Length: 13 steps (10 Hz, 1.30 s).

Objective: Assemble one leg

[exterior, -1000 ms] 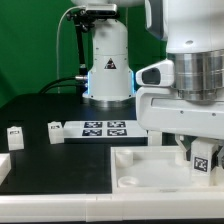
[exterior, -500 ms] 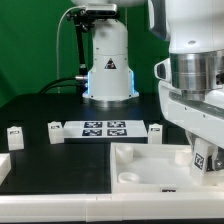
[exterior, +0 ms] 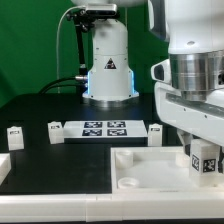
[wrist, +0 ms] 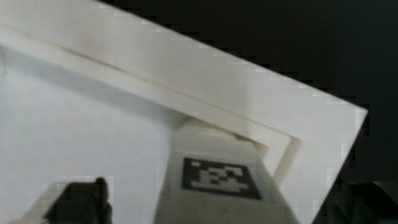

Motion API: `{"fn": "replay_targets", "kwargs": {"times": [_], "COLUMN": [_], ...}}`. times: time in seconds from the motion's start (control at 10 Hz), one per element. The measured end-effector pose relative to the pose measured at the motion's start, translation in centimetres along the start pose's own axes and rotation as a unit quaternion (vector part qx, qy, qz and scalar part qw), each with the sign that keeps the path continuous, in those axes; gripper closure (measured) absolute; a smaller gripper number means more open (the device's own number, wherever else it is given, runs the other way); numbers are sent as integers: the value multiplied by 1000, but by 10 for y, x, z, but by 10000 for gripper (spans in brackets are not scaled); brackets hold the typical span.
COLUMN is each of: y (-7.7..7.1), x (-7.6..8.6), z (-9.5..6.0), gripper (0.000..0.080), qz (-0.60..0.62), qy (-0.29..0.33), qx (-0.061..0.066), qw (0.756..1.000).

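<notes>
My gripper [exterior: 206, 152] is open around a leg [exterior: 207, 162], a small white post with a black-and-white tag. The leg stands upright in the near corner of the large white panel [exterior: 150, 172] on the exterior view's right. In the wrist view the leg [wrist: 222, 175] stands between my dark fingers [wrist: 79, 202], its far end at the panel's rimmed corner [wrist: 267, 125]. I cannot tell whether the leg's end sits in the socket. My gripper [wrist: 222, 208] does not grip the leg's sides.
Three more tagged legs stand on the black table: two at the exterior view's left [exterior: 14, 135] [exterior: 55, 131] and one by the panel [exterior: 154, 134]. The marker board [exterior: 105, 128] lies behind the panel. A white part [exterior: 3, 166] sits at the left edge.
The wrist has turned and shifted toward the exterior view's right, with the leg already at the panel's right corner. In the last half second it hardly moved.
</notes>
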<state>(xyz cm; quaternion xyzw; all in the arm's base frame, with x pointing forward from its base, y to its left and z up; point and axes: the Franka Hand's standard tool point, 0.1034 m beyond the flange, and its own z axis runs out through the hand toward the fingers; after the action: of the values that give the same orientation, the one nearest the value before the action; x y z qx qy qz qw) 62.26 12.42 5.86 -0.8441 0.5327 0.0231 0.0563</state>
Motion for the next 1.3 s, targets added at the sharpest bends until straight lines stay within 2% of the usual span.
{"fn": "replay_targets", "kwargs": {"times": [0.3, 0.4, 0.7, 0.8, 1.0, 1.2, 1.3], "y": [-1, -1, -1, -1, 0, 0, 0], "x": [-1, -2, -2, -1, 1, 2, 2], "z": [2, 2, 2, 1, 1, 1, 1], "gripper": [152, 151, 151, 151, 151, 151, 245], "qz": [-160, -230, -413, -454, -550, -599, -600], "qy": [2, 3, 9, 9, 11, 9, 9], "qx": [0, -1, -9, -10, -15, -17, -17], "qw": [987, 973, 911, 891, 835, 800, 799]}}
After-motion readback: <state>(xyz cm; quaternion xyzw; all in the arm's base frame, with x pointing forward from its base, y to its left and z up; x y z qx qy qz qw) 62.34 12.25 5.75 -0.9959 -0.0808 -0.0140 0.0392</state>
